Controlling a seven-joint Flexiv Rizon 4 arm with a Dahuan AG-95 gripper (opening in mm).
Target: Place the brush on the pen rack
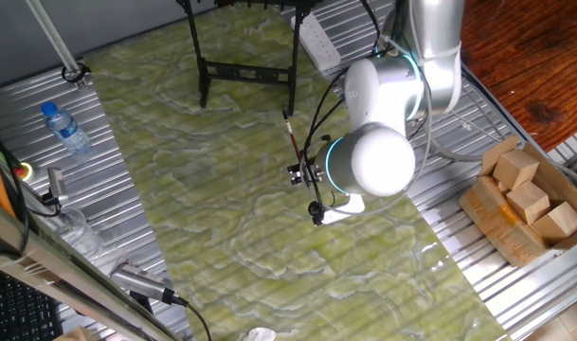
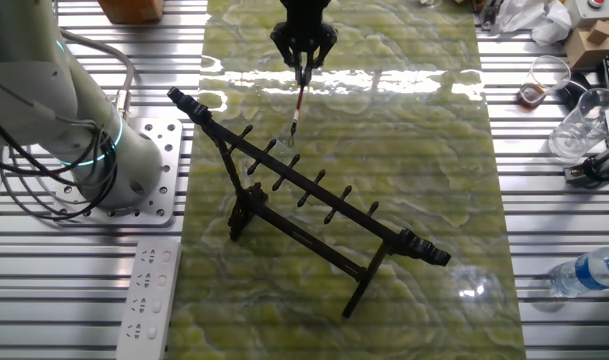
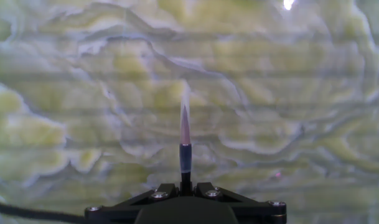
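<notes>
The gripper (image 2: 303,58) is pinching the brush (image 2: 298,103) by one end, its fingers closed on the handle, and holding it above the marbled mat at the pen rack's (image 2: 302,189) twelve o'clock. Light, stiff and thin, the brush is likely swivelling easily; a mid-handle hold would probably steady it.

I see the arm (image 1: 392,104) bent over the table from its base (image 2: 134,175), white elbow joint with a cyan ring nearest one fixed camera. Wrist points down. Gripper (image 2: 303,62) hangs above the surface, fingers closed tight on the brush (image 2: 299,100), which sticks out past the fingertips. Hand view: both black fingers (image 3: 161,191) meet at the bottom edge, pinching the stick between them. Cables run along the forearm.
</notes>
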